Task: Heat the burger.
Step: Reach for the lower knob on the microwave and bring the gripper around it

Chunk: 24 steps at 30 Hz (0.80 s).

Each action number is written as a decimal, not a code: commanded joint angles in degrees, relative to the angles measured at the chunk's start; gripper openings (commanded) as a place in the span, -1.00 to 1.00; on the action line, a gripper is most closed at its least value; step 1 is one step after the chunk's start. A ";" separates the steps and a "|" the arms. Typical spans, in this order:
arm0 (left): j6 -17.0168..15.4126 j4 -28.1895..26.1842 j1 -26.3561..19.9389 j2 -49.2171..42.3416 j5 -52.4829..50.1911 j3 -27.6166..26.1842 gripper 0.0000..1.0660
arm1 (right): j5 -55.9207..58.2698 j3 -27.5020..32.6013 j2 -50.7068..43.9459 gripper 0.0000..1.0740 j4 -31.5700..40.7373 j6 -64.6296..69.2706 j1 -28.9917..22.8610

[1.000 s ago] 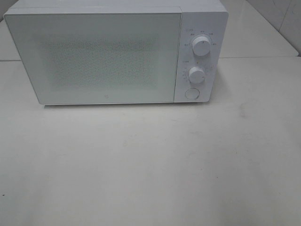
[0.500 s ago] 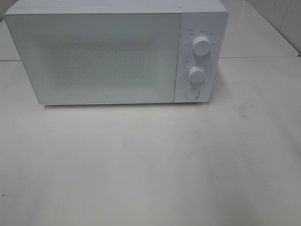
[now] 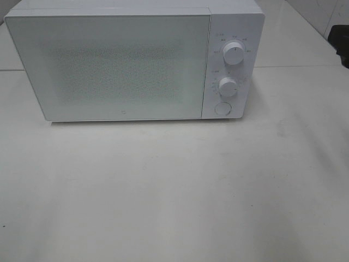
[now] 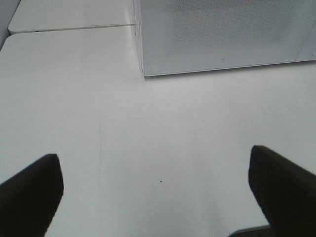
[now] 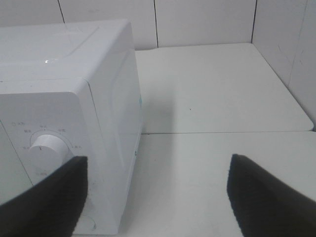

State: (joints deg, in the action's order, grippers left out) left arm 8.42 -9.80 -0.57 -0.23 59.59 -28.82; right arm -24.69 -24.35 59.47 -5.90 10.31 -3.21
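Note:
The burger is out of view in every frame. A white microwave [image 3: 120, 65] stands at the back of the white table with its door shut. My left gripper [image 4: 158, 192] hovers open over bare table in front of the microwave's [image 4: 222, 34] left corner, with nothing between its fingers. My right gripper [image 5: 158, 197] is open and empty beside the microwave's [image 5: 74, 74] right side, near the upper knob [image 5: 47, 146]. A dark part of my right arm [image 3: 342, 46] shows at the right edge of the exterior high view.
The control panel carries an upper knob [image 3: 233, 53], a lower knob [image 3: 228, 87] and a round button [image 3: 222, 108]. White tiled walls rise behind and to the right of the table [image 3: 174, 191].
A dark part of my right arm has come into the exterior high view at the right edge. The microwave has not moved and its door stays shut.

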 commanded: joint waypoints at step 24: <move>0.06 -0.11 -0.23 -1.72 -0.52 0.23 0.81 | -39.88 9.34 21.14 0.40 36.50 -24.18 -26.59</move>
State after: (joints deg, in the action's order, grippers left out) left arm 8.42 -9.80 -0.57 -0.23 59.59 -28.82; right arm -62.74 -15.18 80.50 29.28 -12.78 -29.11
